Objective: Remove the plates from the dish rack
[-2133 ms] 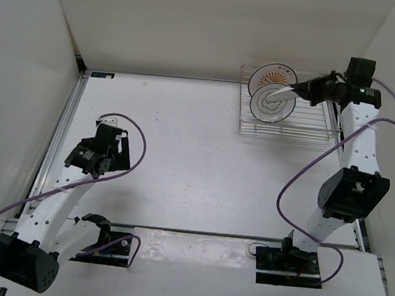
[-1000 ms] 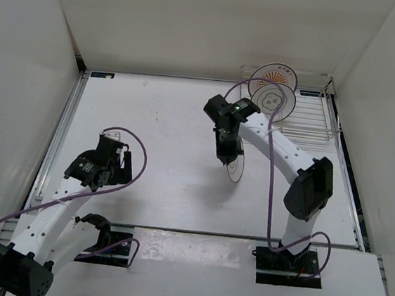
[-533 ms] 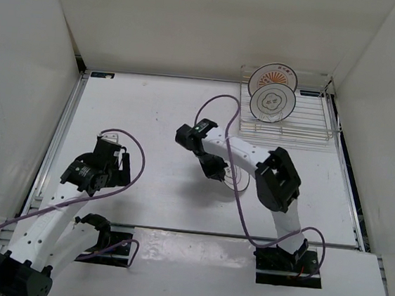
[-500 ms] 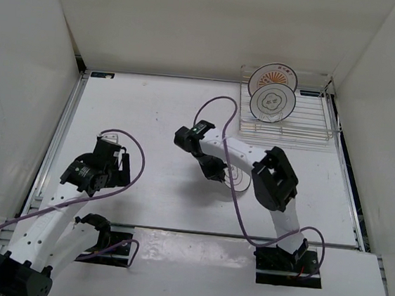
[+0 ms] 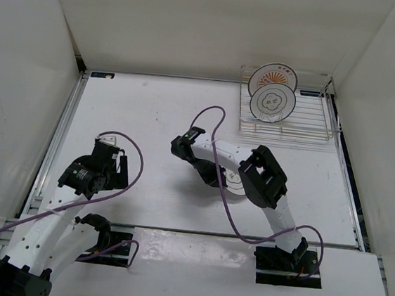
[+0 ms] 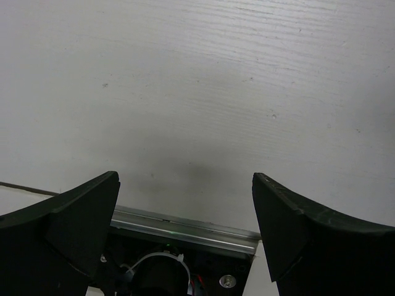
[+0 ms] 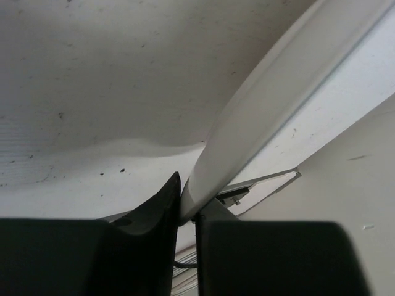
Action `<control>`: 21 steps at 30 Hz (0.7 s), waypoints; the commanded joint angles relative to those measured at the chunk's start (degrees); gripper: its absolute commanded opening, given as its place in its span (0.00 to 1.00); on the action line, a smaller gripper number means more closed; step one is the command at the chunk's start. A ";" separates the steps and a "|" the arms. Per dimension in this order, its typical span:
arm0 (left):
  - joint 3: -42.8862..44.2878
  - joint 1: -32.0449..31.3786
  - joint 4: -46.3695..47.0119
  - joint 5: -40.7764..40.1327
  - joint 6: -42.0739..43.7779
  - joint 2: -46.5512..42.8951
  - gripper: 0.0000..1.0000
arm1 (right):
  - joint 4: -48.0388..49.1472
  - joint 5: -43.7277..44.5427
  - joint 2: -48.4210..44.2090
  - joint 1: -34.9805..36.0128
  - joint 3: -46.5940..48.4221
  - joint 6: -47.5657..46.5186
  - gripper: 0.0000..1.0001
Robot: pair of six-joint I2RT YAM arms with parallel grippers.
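Note:
The dish rack (image 5: pixel 305 128) stands at the back right with two plates upright in it: one with an orange sunburst centre (image 5: pixel 274 75) and, in front of it, a white one with a dark flower ring (image 5: pixel 273 103). A third white plate (image 5: pixel 235 184) lies low on the table's middle, mostly hidden under my folded right arm. My right gripper (image 5: pixel 212 174) is shut on its rim. In the right wrist view the plate (image 7: pixel 265 111) runs up to the right, its rim pinched at the gripper (image 7: pixel 188 206). My left gripper (image 5: pixel 112 157) is open over bare table, with nothing in the left gripper (image 6: pixel 185 209).
White walls close in the table on the left, back and right. A metal rail (image 5: pixel 66 123) runs along the left edge. The right arm's purple cable (image 5: pixel 215 114) loops over the middle of the table.
My right arm carried the plate from the rack to the table's middle, then folded lower and shifted left, bringing the plate down near the surface. The left arm barely moved.

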 commanded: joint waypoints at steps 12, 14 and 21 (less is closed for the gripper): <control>0.58 -0.15 -1.98 -2.97 -0.27 -1.08 1.00 | -9.38 -15.67 -0.17 1.98 -1.14 -6.47 0.34; 0.58 -0.24 -1.98 -3.14 -0.10 -1.17 1.00 | -9.64 -15.76 -0.70 1.98 -0.71 -6.56 0.34; 0.76 -0.15 -2.07 -3.32 -0.10 -1.26 1.00 | -13.86 -8.50 -8.15 0.66 11.40 0.35 0.46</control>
